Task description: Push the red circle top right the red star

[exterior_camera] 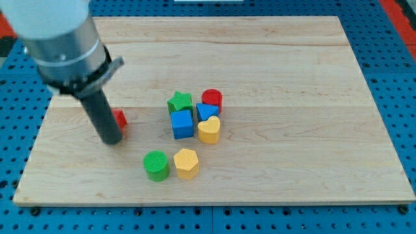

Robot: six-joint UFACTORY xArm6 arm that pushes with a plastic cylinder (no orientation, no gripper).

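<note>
Where wooden board [292, 78] overlies blue pegboard [403, 78], my tip [112, 139] touches red star [119, 120].

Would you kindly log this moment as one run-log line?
tip beside red star, partly hiding it | red circle at cluster's top right, beside green star | far from tip | push not started

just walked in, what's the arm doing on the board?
The arm is not yet pushing blocks with its rod. My tip sits at the view's left, right against a red block that the rod mostly hides, likely the red star. The red circle is off to the right, in a tight cluster with the green star, blue cube, a small blue block and yellow heart. The green circle and yellow hexagon sit below.
</note>
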